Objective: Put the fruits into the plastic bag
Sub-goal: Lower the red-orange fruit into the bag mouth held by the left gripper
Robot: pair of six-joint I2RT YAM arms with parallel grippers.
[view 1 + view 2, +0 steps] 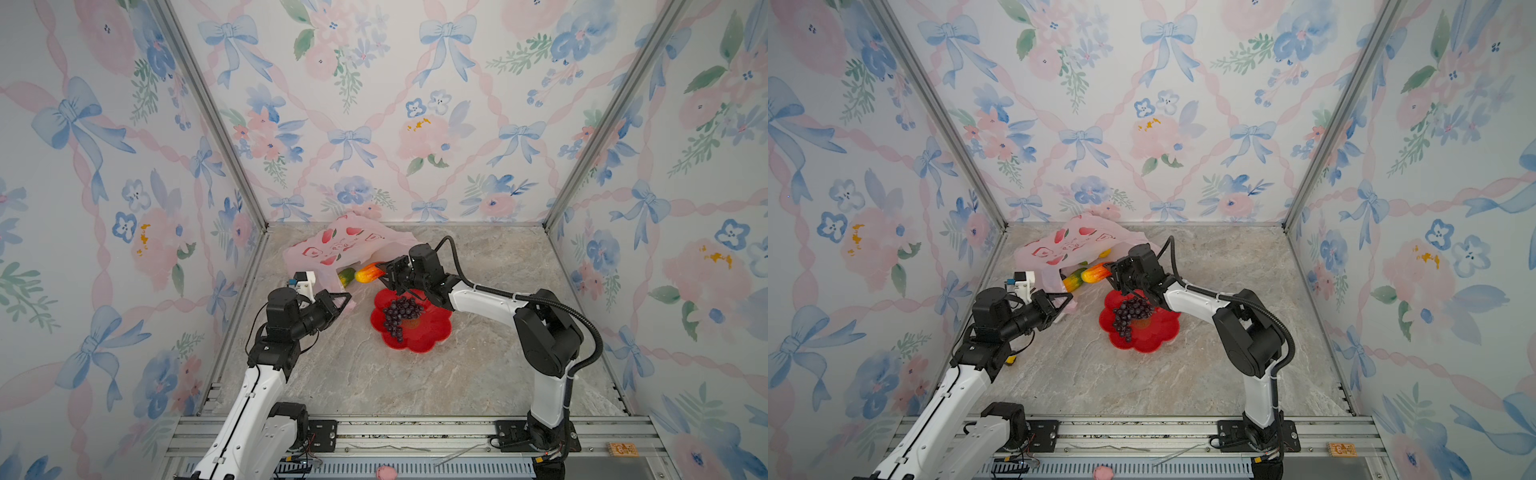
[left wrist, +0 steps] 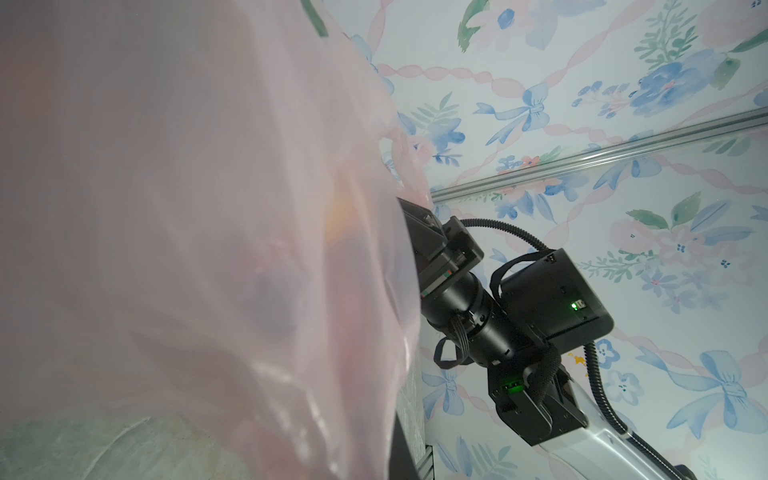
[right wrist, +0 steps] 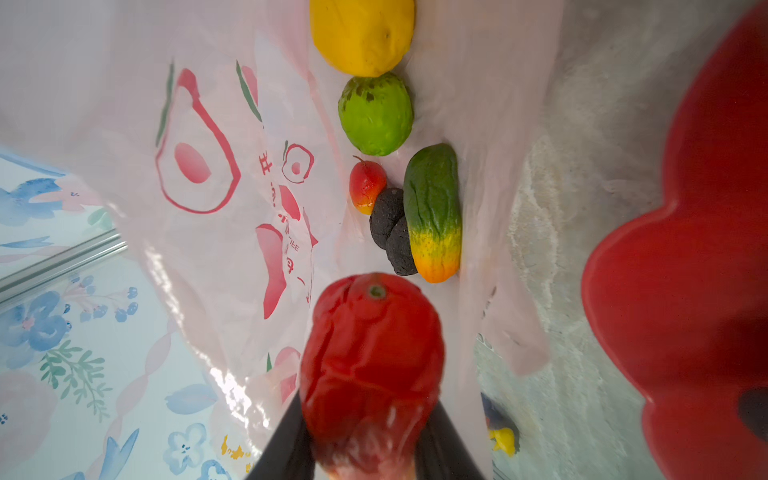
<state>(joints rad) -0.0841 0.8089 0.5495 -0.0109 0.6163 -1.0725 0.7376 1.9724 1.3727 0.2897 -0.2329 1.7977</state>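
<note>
Tabletop (image 1: 478, 374): grey-beige, marble-veined, matte.
Walls (image 1: 415, 104): papered on three sides with blue bows, pink ribbons and flowers; aluminium posts (image 1: 216, 124) stood at the back corners.
Rail (image 1: 415, 428): slotted metal along the front edge, carrying both arm bases.
Plastic bag (image 1: 345, 245): lay back-left on the tabletop.
Left claw (image 1: 340, 300): pinched together on the bag's edge.
Right claw (image 1: 384, 272): clamped on a mango (image 1: 368, 273) at the bag's mouth.
Fruits (image 3: 376, 114): several lay inside the bag.
Grape bunch (image 1: 401, 313): on the red plate (image 1: 432, 332).
</note>
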